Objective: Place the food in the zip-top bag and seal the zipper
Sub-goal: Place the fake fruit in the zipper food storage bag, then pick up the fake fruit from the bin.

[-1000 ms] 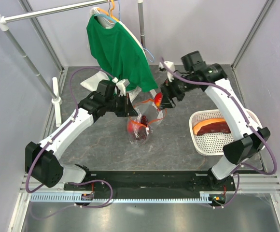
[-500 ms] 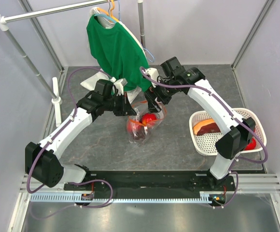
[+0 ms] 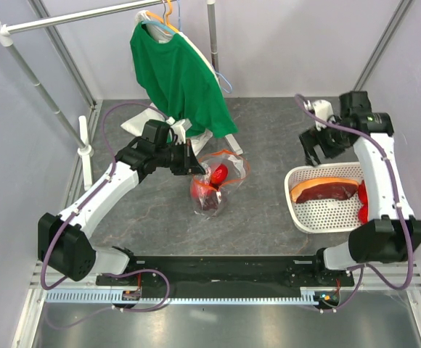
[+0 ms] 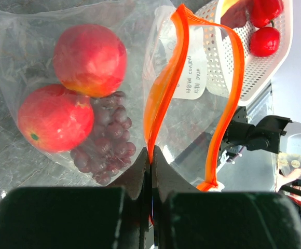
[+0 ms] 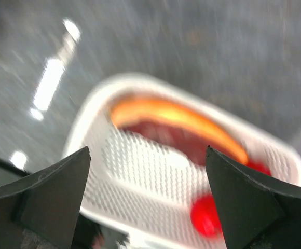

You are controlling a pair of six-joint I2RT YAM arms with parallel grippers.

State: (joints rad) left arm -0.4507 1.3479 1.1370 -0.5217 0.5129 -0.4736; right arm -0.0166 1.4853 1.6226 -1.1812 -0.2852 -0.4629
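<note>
The clear zip-top bag [image 3: 229, 165] lies mid-table with its mouth open. In the left wrist view the bag [image 4: 192, 129] holds two red fruits [image 4: 90, 59] [image 4: 52, 118] and the grape bunch [image 4: 106, 145]. My left gripper [image 3: 194, 167] [image 4: 151, 155] is shut on the orange-red zipper strip [image 4: 163, 98]. The white slider [image 4: 213, 185] sits at the strip's end. My right gripper [image 3: 313, 148] [image 5: 147, 150] is open and empty above the white basket [image 3: 295, 210]. A red fruit [image 5: 205, 215] and a red pepper [image 4: 264, 8] lie in the basket.
The basket [image 5: 140, 176] also holds a large orange and dark red piece [image 3: 325, 190]. A green shirt [image 3: 178, 72] hangs on a rail at the back. A white cloth bundle [image 3: 139, 123] lies behind the left arm. A white post [image 3: 86, 145] stands at the left.
My right gripper carried a red fruit to the bag, let it go inside, and swung right over the basket. The left gripper kept hold of the strip.
</note>
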